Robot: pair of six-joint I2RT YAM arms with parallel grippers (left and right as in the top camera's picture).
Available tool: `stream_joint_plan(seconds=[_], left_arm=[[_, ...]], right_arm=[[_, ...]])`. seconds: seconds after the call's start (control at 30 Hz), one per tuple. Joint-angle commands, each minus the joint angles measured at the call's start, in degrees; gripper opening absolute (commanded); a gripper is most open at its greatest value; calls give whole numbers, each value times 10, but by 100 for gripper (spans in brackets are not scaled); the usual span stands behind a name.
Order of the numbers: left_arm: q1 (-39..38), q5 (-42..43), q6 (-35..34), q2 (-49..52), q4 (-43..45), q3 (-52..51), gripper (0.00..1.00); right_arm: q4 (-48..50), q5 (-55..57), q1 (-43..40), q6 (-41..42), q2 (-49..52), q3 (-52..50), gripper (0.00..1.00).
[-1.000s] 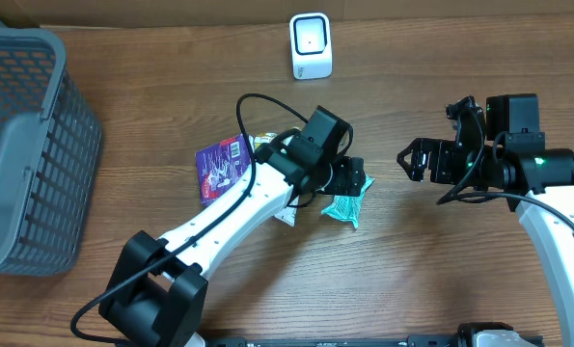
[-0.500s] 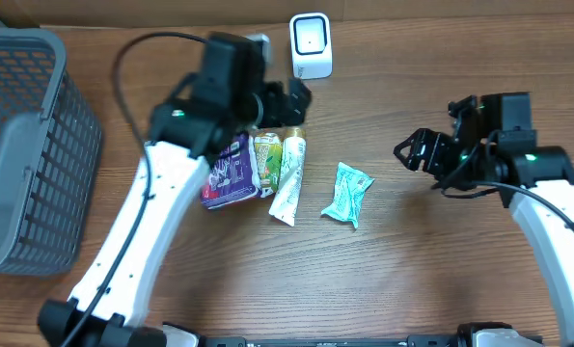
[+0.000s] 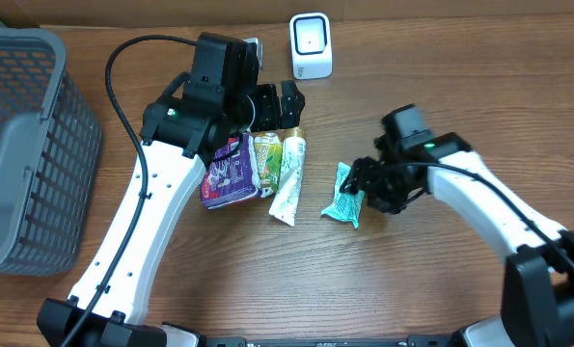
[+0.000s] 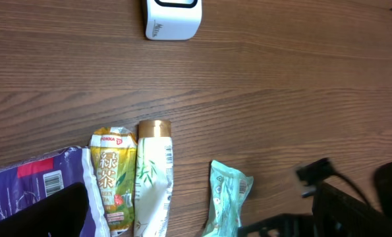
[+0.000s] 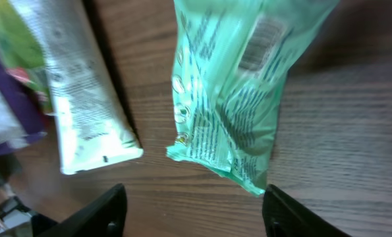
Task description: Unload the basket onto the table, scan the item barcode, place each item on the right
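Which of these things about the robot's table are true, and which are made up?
1. The white scanner stands away from the packets. True.
2. The mint-green packet is inside the gray basket. False: it lies on the table, right of the white tube, far from the gray basket.
3. The left gripper holds the purple packet. False: it is open and empty; the purple packet lies on the table.
4. The right gripper is down at the mint-green packet. True.
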Motion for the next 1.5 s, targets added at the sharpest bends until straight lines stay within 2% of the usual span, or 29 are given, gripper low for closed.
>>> stream_joint_plan(seconds=[0.0, 0.03, 0.17, 0.4, 0.63, 0.83, 1.13, 1.27, 1.47], left_arm=[[0, -2, 17, 2, 0, 2, 100], [0, -2, 17, 2, 0, 2, 100], [0, -2, 17, 3, 0, 2, 100], [0, -2, 17, 2, 0, 2, 100], [0, -2, 17, 2, 0, 2, 100], [0, -2, 17, 2, 1, 2, 100], [0, -2, 17, 3, 0, 2, 100], [0, -2, 17, 2, 0, 2, 100], [0, -2, 17, 3, 0, 2, 100]], right_arm=[[18, 52, 10, 49, 15, -4, 59], [29, 62, 10, 49, 15, -4, 55], [56, 91, 3, 49, 15, -4, 51], [50, 156, -8, 38, 16, -4, 59], [94, 66, -60, -26, 40, -4, 58], [105, -40, -95, -132, 68, -4, 58], [107, -65, -93, -130, 106, -4, 57], [113, -68, -93, -100, 123, -4, 48], [116, -56, -94, -94, 131, -4, 21]])
